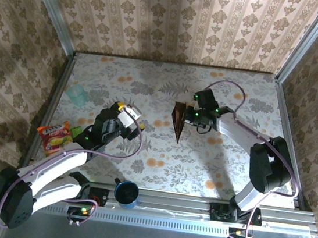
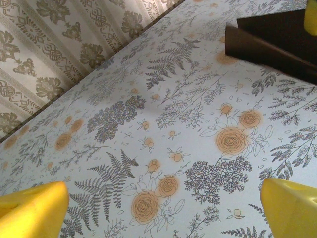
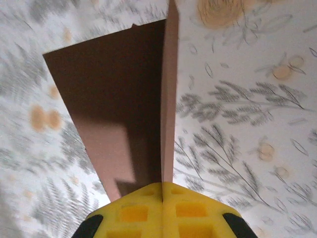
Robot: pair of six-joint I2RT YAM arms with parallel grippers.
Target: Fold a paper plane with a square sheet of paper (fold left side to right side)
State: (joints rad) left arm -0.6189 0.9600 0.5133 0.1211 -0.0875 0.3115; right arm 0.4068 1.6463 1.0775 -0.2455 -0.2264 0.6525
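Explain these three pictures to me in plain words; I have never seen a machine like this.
Two robot arms stand at a flowered table. The wide picture looks down from above; the other two come from cameras on each wrist. The left hand, wide open, holds nothing. The right hand is shut on a folded brown paper, pinching its upright fold. An orange snack packet and a pale cup sit on the left side.

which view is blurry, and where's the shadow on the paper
Right wrist: the table is motion-smeared on the left, the paper plane sharper, a dark shadow crossing it above the right gripper. Left wrist: crisp. Top external: evenly lit, sharp.
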